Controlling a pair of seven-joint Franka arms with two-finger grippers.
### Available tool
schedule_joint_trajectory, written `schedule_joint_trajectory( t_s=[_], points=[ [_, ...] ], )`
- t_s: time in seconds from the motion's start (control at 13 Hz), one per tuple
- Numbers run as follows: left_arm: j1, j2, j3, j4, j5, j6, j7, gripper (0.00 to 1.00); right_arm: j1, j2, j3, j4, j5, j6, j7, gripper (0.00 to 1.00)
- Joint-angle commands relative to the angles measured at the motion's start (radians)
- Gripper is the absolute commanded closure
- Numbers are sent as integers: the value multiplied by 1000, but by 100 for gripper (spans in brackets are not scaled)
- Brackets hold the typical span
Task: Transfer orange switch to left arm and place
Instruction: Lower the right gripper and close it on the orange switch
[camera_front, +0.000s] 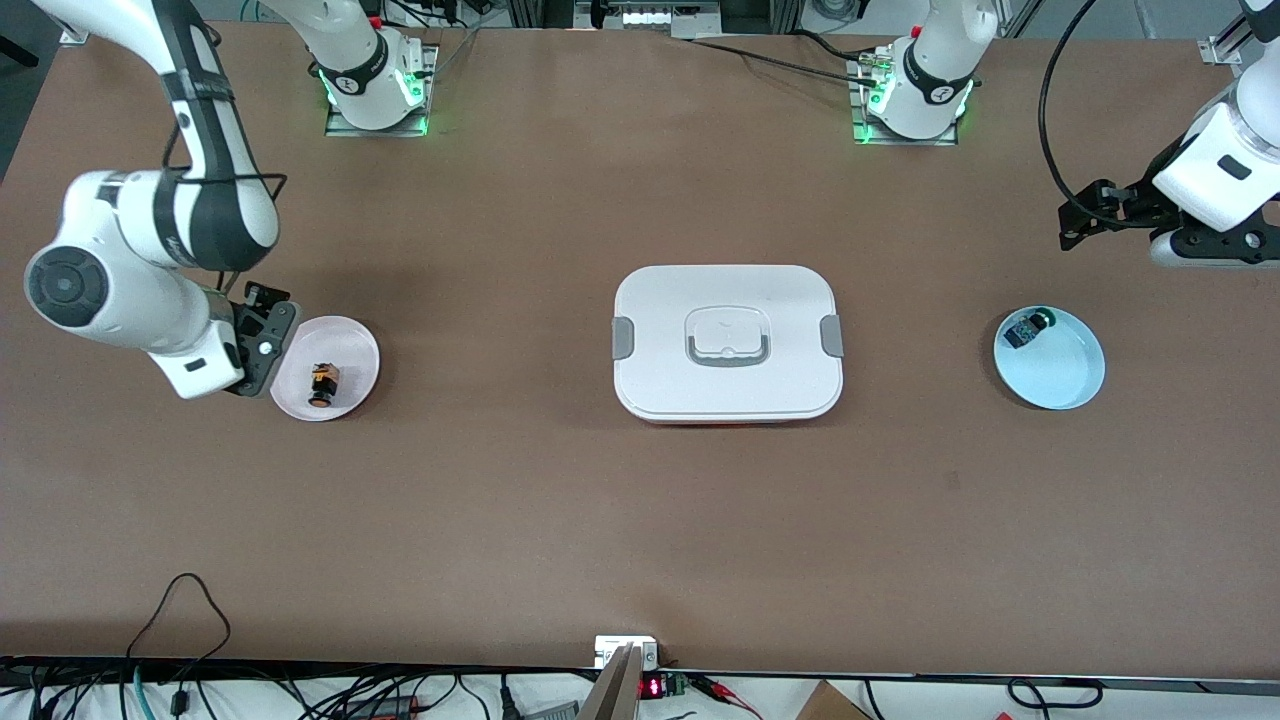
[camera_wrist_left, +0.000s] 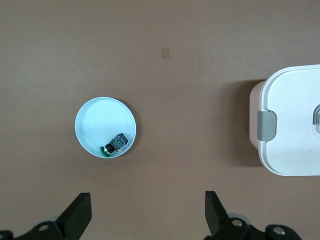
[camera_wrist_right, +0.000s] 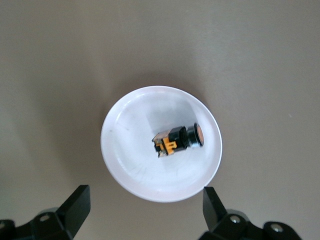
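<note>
The orange switch (camera_front: 322, 385) lies on its side in a small white plate (camera_front: 352, 350) toward the right arm's end of the table. In the right wrist view the switch (camera_wrist_right: 178, 140) shows its orange cap and band on the plate (camera_wrist_right: 130, 150). My right gripper (camera_front: 264, 343) is open and empty, above the table just beside the plate's rim; it also shows in the right wrist view (camera_wrist_right: 145, 210). The white box (camera_front: 728, 380) stands at the table's middle. My left gripper (camera_front: 1097, 212) is open and empty, up over the table at the left arm's end, as the left wrist view (camera_wrist_left: 147, 212) shows.
A light blue plate (camera_front: 1065, 370) holds a small black part with a green cap (camera_front: 1028, 327) toward the left arm's end. The left wrist view shows this plate (camera_wrist_left: 100, 117), the part (camera_wrist_left: 115, 145) and a corner of the box (camera_wrist_left: 292, 125). Cables run along the table's near edge.
</note>
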Motion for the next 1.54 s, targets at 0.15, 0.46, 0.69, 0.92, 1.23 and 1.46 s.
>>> schedule_joint_trajectory(
  t_s=[0.15, 0.46, 0.69, 0.92, 1.23, 1.46],
  points=[
    [-5, 3, 1, 23, -10, -21, -10, 0, -28, 33, 6, -119, -14, 235, -158, 0],
    [-4, 3, 1, 23, -10, -21, -8, 0, -56, 76, 8, -200, -11, 420, -167, 0],
    [-5, 3, -1, 23, -10, -21, -10, 0, -54, 90, 9, -200, -7, 449, -172, 0],
    [-5, 3, 1, 23, -10, -21, -10, 0, -48, 111, 11, -199, -6, 495, -204, 0],
    [-5, 3, -5, 23, -10, -21, -10, 0, -48, 130, 12, -199, -4, 532, -235, 0],
    [-5, 3, -5, 23, -10, -21, -10, 0, -51, 131, 27, -199, -3, 537, -235, 0]
  ],
)
